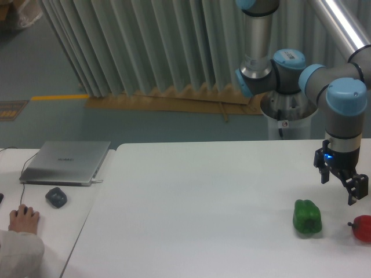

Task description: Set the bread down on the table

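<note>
Item count, fixed camera view:

- Robot arms: one, carrying one two-finger gripper.
- Green bell peppers: one, on the white table.
- Red round fruits: one, partly cut off by the right frame edge.
- Tabletops: two, the white table and one narrower glossy desk to its left.
- Closed silver laptops: one, on the desk.
- Dark computer mice: one, on the desk.
- Human hands: one, at the lower left.
- Bread pieces: none countable in this view.
</note>
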